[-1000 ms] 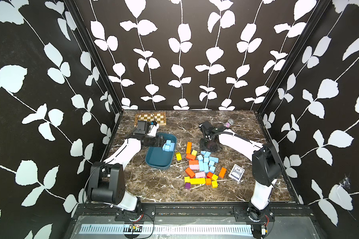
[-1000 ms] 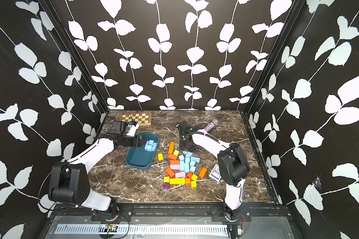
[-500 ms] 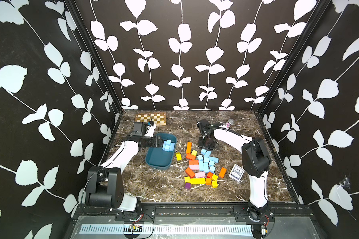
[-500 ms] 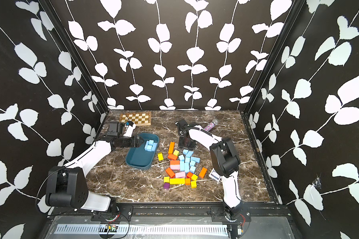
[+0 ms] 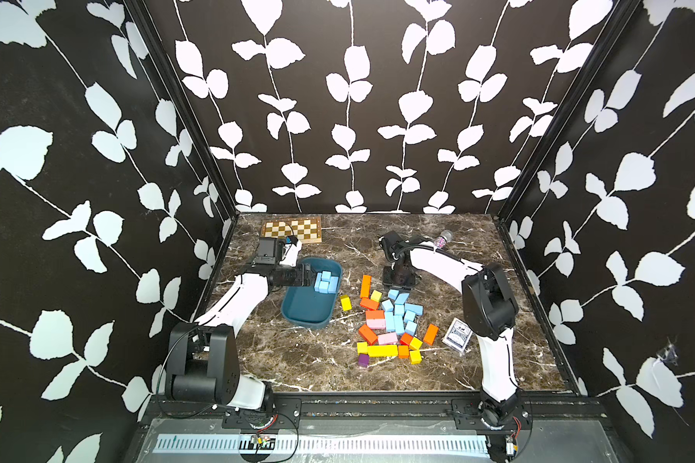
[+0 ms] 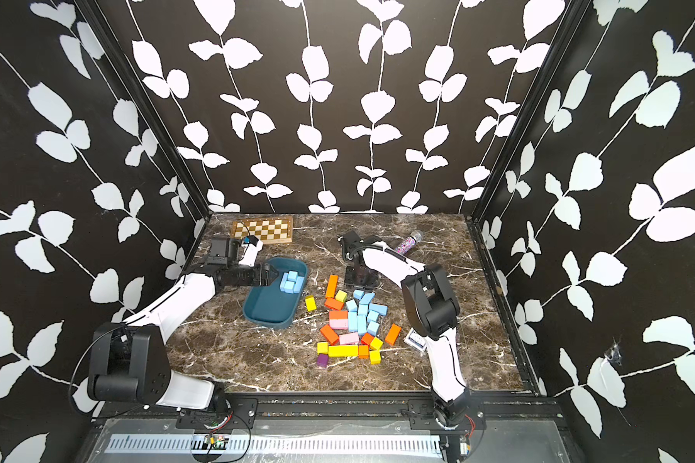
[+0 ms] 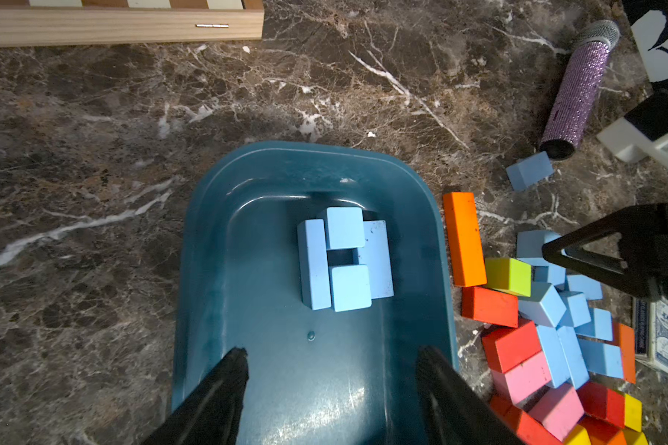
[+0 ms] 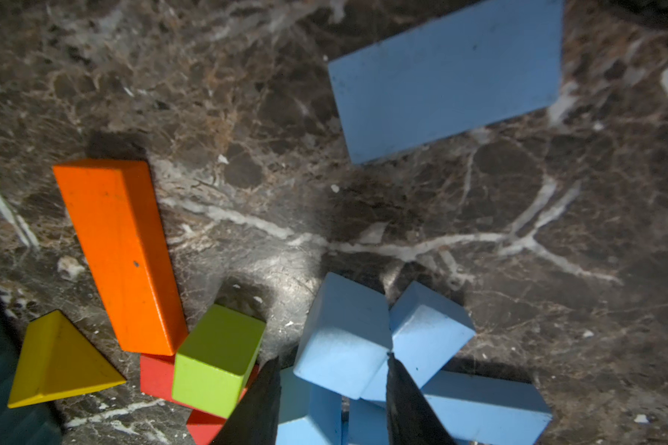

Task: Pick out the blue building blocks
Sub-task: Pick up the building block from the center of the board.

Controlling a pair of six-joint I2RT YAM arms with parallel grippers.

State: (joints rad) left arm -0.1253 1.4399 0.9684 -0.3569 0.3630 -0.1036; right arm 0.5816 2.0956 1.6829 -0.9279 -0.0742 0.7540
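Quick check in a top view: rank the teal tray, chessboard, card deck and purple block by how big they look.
1. teal tray
2. chessboard, which is farther from the camera, so how much smaller it is than the tray is unsure
3. card deck
4. purple block

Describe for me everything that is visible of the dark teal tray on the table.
The dark teal tray is a shallow oblong dish with rounded corners and a raised rim; it looks like smooth, slightly glossy plastic. It lies flat on the marble table beside the loose block pile. Four blue building blocks sit bunched toward one end; the rest is bare. The open left end effector hangs above it without gripping it.
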